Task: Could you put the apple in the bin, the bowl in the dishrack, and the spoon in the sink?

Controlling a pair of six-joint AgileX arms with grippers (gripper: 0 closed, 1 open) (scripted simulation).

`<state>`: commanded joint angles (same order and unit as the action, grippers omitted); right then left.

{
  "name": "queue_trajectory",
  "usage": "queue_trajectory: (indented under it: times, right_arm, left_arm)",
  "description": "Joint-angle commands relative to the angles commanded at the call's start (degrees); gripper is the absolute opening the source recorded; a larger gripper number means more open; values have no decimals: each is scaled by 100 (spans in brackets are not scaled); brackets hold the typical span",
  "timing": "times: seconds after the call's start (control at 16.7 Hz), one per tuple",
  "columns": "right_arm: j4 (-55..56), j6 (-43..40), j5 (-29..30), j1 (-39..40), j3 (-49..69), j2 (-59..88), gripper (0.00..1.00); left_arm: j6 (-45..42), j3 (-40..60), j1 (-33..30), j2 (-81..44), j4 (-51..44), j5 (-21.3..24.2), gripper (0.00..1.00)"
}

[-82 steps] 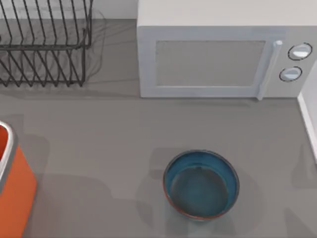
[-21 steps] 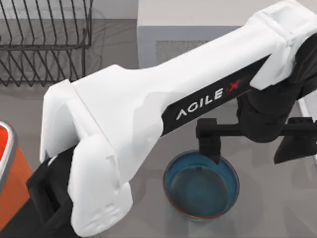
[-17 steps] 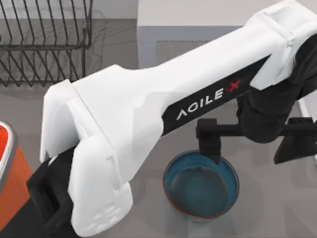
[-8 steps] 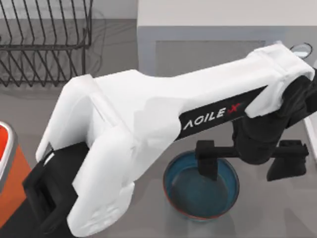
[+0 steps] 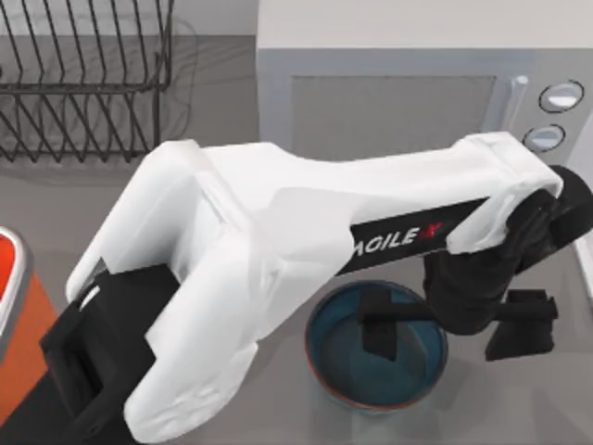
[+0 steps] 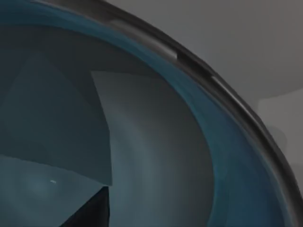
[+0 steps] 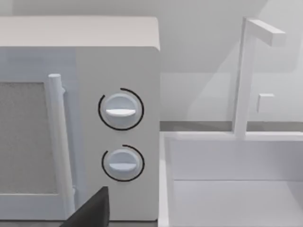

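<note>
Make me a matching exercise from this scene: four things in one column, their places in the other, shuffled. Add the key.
Things:
1. round teal-blue bowl with a thin brownish rim
2. black thin-wire dishrack
3. white box-shaped microwave
4. orange boxy bin with a pale grey rim

Places:
A. at the top view's left edge, lower part
B. in the top view's upper left corner
C. its rim between the fingers of the left gripper
D. along the top view's upper edge, middle to right

Pairs: 1-C, 2-B, 3-D, 4-A
</note>
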<state>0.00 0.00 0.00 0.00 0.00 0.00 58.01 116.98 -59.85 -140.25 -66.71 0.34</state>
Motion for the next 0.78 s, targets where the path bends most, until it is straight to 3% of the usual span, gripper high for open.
queue_trajectory:
  times: [0.06,0.78]
  right_arm:
    - [0,0,0,0,0,0,100]
    - [0,0,0,0,0,0,100]
  left_arm:
    - [0,0,0,0,0,0,100]
    - [0,0,0,0,0,0,10]
